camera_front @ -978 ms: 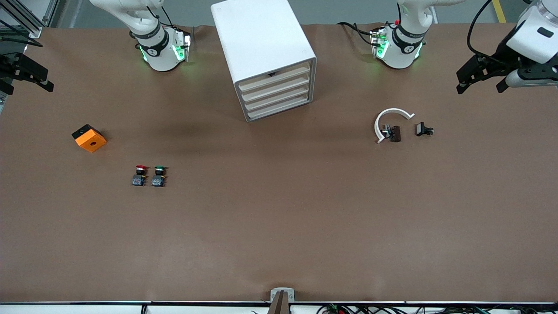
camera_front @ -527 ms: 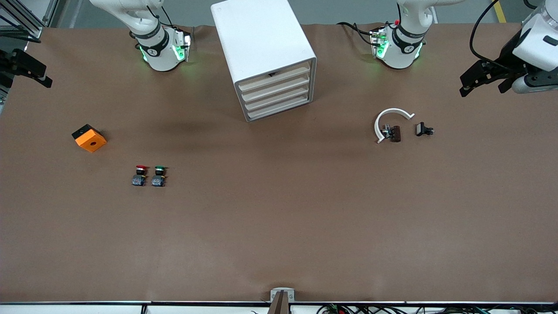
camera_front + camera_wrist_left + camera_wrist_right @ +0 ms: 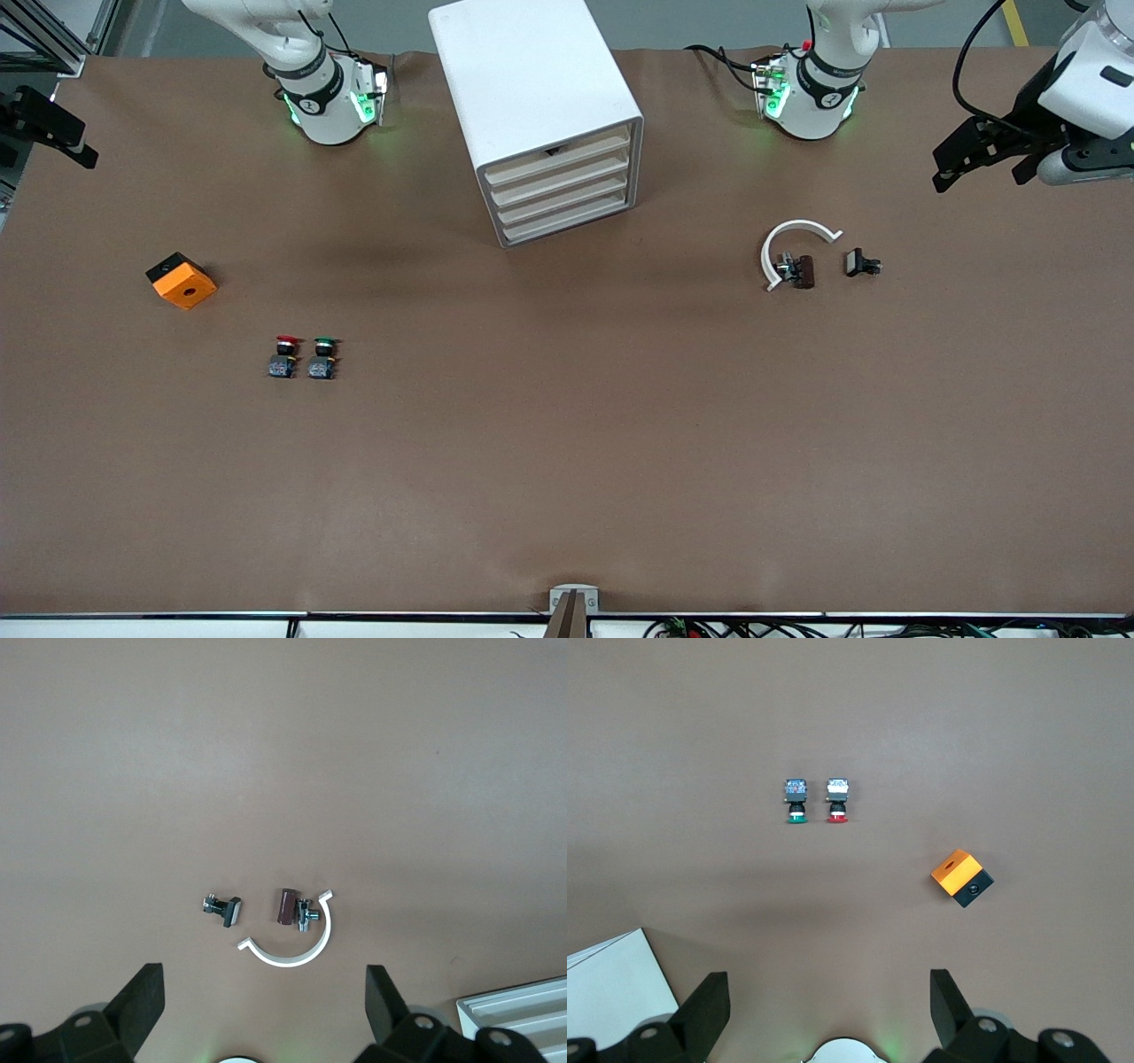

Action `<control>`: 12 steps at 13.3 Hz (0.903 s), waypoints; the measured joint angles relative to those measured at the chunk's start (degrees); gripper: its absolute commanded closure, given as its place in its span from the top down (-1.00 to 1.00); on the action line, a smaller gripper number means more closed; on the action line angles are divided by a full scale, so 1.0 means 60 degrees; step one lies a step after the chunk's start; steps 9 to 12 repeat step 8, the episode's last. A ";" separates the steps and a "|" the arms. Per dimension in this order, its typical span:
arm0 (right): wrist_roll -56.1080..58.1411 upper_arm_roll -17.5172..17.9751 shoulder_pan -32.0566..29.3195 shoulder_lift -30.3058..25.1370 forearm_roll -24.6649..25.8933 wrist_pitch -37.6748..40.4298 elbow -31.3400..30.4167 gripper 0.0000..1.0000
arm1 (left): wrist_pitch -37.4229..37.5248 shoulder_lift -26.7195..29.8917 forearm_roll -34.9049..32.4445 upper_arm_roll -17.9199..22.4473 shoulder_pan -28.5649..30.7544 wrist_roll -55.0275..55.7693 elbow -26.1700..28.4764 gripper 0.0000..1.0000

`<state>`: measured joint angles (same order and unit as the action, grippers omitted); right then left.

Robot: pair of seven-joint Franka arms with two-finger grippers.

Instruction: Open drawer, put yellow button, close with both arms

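Note:
The white cabinet point(image 3: 532, 71) stands at the table's middle near the bases. Its top drawer point(image 3: 558, 158) is shut, flush with the three below. The yellow button is not in view anywhere. My left gripper point(image 3: 979, 170) is open and empty, up over the table's left-arm end; in the left wrist view point(image 3: 264, 990) its fingers stand wide apart. My right gripper point(image 3: 53, 133) is open and empty over the table's right-arm end; it also shows in the right wrist view point(image 3: 830, 992). A cabinet corner shows in both wrist views point(image 3: 523, 1019) point(image 3: 607, 988).
A red-capped button point(image 3: 284, 356) and a green-capped button point(image 3: 323, 356) stand side by side, with an orange block point(image 3: 182, 281) toward the right arm's end. A white C-shaped ring point(image 3: 793, 237), a brown piece point(image 3: 803, 271) and a small black piece point(image 3: 859, 263) lie toward the left arm's end.
My right gripper has drawn a little farther out toward its own end of the table. Nothing on the table has moved and the drawer stays shut.

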<state>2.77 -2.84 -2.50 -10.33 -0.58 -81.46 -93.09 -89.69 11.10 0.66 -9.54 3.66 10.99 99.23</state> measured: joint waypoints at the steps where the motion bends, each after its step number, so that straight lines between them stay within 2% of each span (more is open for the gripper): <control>1: 0.0000 -0.0002 0.0000 0.0000 0.0000 0.0000 0.0000 1.00 | 0.0009 -0.0058 -0.0086 0.0000 0.0000 0.0000 -0.0079 1.00; 12: -0.0003 -0.0042 -0.0001 0.0000 0.0000 0.0029 0.0000 1.00 | 0.0034 -0.0366 -0.0250 -0.0009 -0.0009 0.0000 -0.0312 1.00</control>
